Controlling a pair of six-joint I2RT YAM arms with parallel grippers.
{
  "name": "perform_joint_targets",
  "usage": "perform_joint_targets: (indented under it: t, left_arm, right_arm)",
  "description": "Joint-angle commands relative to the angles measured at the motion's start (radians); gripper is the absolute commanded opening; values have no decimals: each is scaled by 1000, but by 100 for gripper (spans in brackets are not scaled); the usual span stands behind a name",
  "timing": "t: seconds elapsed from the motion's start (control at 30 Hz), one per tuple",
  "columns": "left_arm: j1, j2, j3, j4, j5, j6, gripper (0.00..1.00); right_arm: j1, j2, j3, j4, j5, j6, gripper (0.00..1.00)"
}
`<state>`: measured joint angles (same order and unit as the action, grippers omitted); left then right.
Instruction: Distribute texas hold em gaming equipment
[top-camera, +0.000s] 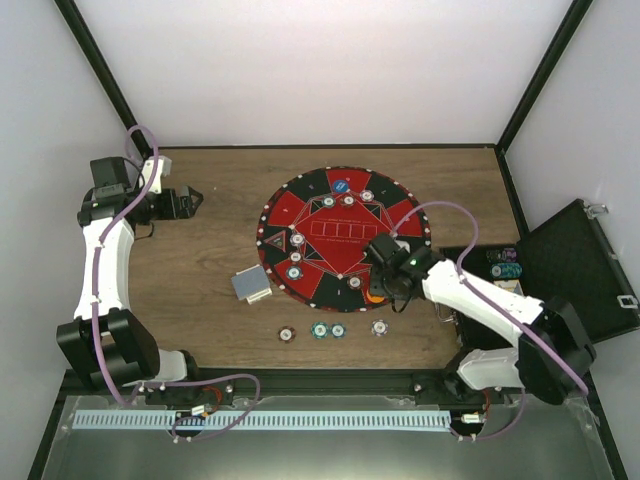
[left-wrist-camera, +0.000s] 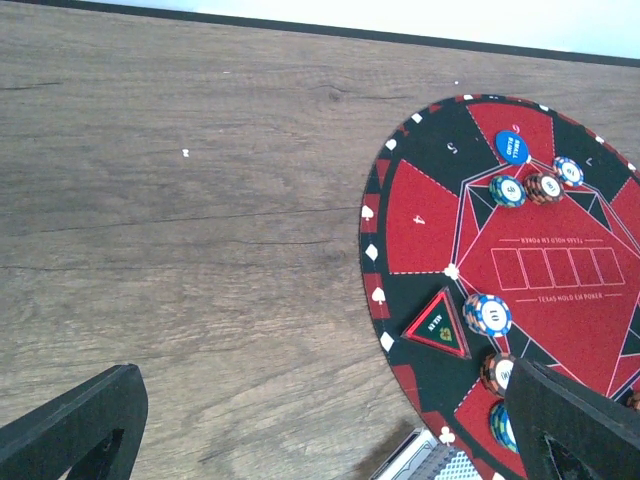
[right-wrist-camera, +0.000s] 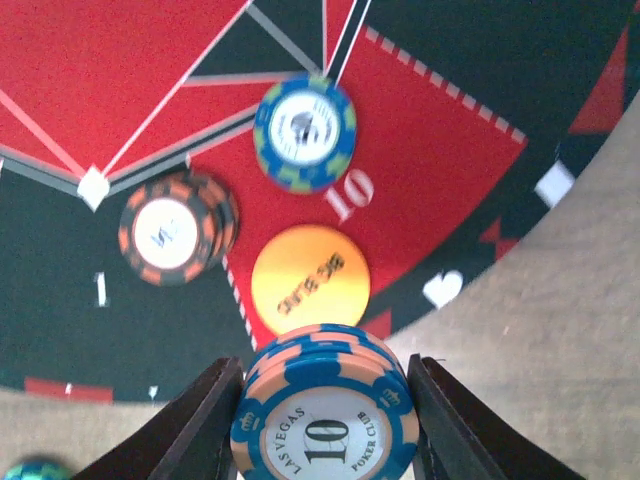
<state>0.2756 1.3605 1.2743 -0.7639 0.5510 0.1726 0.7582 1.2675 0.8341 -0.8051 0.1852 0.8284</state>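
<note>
The right end effector (right-wrist-camera: 325, 425) clamps a short stack of blue-and-salmon striped poker chips (right-wrist-camera: 325, 440) over the round red-and-black mat's (right-wrist-camera: 420, 130) edge, where a crooked release might spill them onto the flat orange disc (right-wrist-camera: 310, 280).

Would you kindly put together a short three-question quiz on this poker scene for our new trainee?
1. True or false: the left gripper is shut.
2. Which number is printed on the chip stack held in the right gripper? A 5, B 10, C 25.
3. Fill in: the orange disc lies on the round ___.

Key: 1 false, its fingers are wide apart; 2 B; 3 mat.
</note>
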Motion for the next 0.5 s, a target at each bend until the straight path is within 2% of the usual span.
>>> perform_joint_targets:
  t: [0.0, 0.27, 0.47]
  left_arm:
    - [5, -4, 18, -15, 4, 43, 100]
    - [4, 19, 27, -183, 42, 318, 100]
    - [4, 57, 15, -305, 65, 549, 100]
  right_arm:
    - [-98, 82, 72, 53, 41, -111, 13]
    - [-267, 211, 77, 174, 31, -186, 13]
    - [-326, 271, 47, 249, -3, -203, 18]
